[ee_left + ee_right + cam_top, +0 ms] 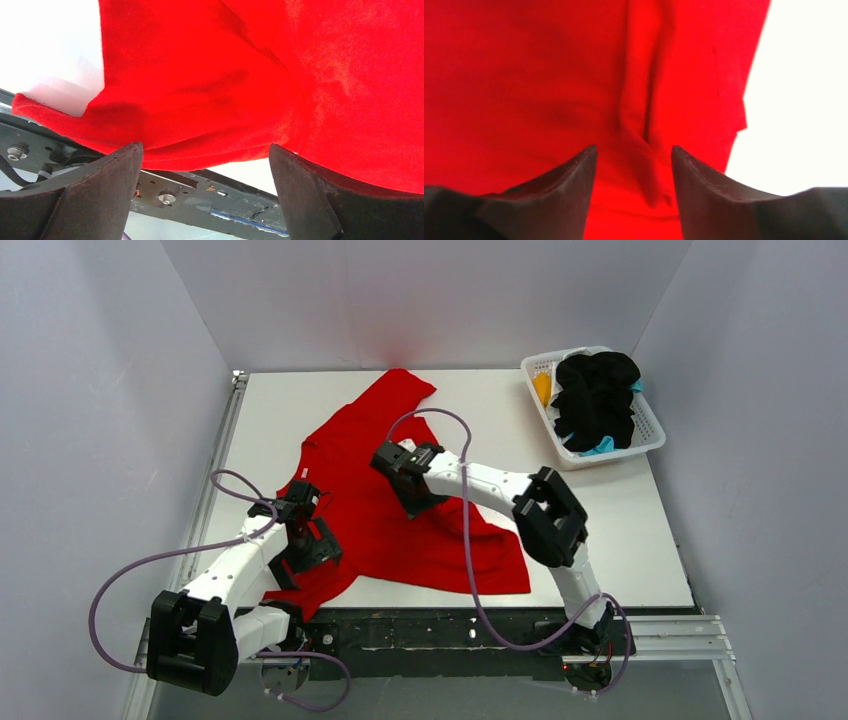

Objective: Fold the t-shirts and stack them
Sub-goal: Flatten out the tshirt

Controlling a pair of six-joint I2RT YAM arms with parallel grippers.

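Observation:
A bright red t-shirt (pixel 400 510) lies spread and rumpled across the white table. It fills the left wrist view (pixel 240 75) and the right wrist view (pixel 549 90). My left gripper (pixel 305 558) is open over the shirt's near-left edge by the table's front edge, nothing between its fingers (pixel 107 190). My right gripper (pixel 412 502) is open low over the shirt's middle, its fingers (pixel 704 185) either side of a raised fold (pixel 644 125). Black (pixel 597 398), orange-yellow (pixel 543 387) and teal (pixel 603 445) shirts lie bunched in the basket.
A white plastic lattice basket (pixel 652 422) stands at the back right of the table. A black metal rail (pixel 480 628) runs along the table's near edge, also seen in the left wrist view (pixel 200 192). Grey walls enclose the table.

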